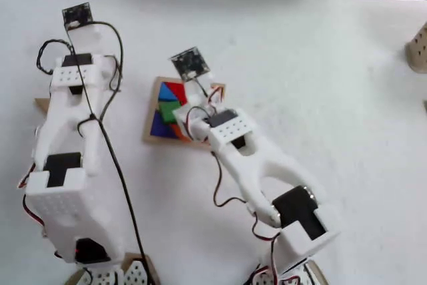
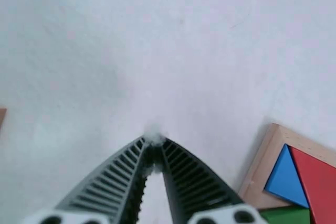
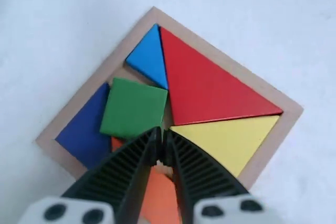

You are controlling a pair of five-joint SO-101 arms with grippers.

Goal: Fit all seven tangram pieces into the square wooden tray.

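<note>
The left gripper (image 2: 154, 145) hangs over the bare worktop (image 1: 320, 65) toward its far left corner, jaws together with nothing between them. To its right the tray (image 1: 149, 127) lies near the middle of the worktop. In the tray sit a dark blue piece (image 3: 84, 132), a green square (image 3: 134, 107) slightly askew with bare wood beside it, a light blue triangle (image 3: 149, 59), an orange piece (image 3: 157, 198), a red triangle (image 3: 210, 85) and a yellow triangle (image 3: 226, 137). The right gripper (image 3: 160, 142) is over the tray's middle, jaws together and empty, its tips where green, orange and yellow meet.
</note>
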